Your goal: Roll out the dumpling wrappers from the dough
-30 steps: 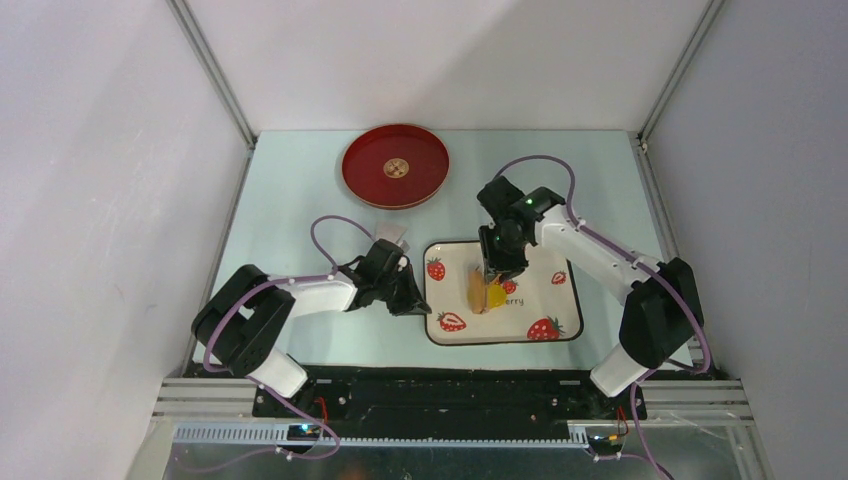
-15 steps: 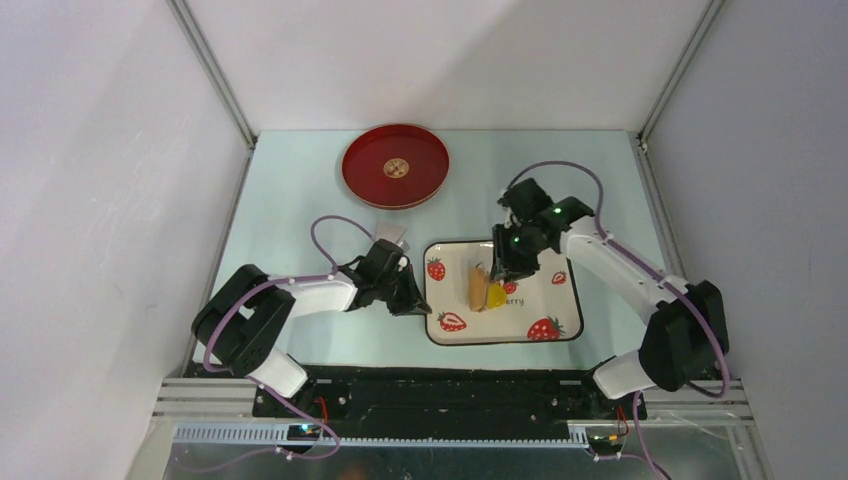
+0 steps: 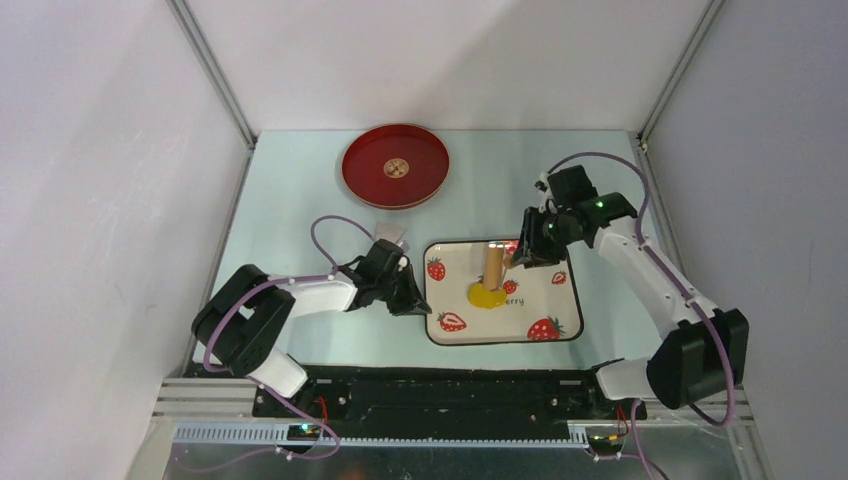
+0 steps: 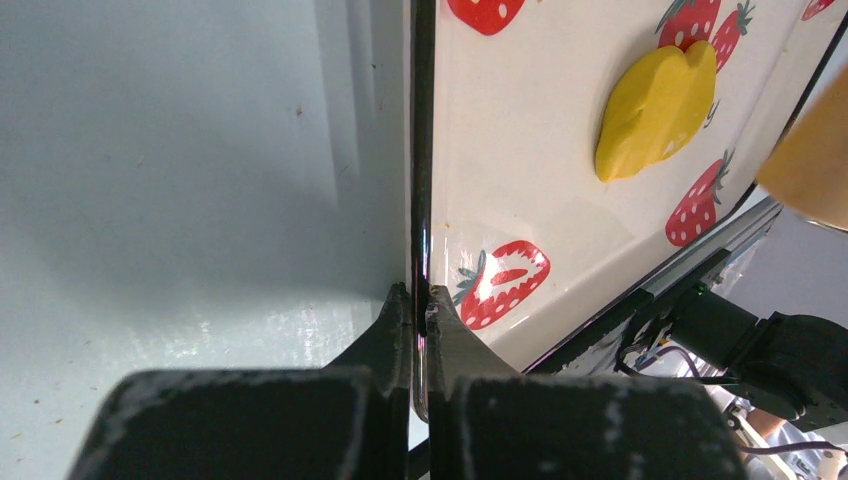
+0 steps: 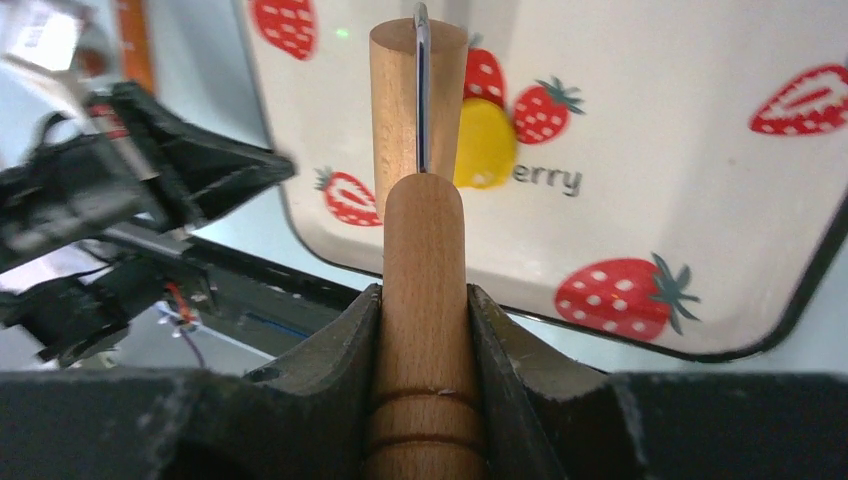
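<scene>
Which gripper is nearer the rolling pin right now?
Right. The right gripper is shut around the rolling pin, above the tray. The left gripper sits to the pin's left, clamped on the tray's left rim.

On the table (image 3: 300, 190), the strawberry tray (image 3: 452, 292) lies toward the near edge, right of centre. The dough (image 3: 487, 296) lies in the tray, left of its middle. The rolling pin (image 3: 492, 264) is just behind the dough, its near end at the dough's far edge. It is held in the jaws of the right gripper (image 3: 520, 256), just to its right over the tray's far part. The left gripper (image 3: 420, 305) is at the tray's left rim, jaws on it. A round plate (image 3: 360, 175) lies well behind the tray, to its left.
</scene>
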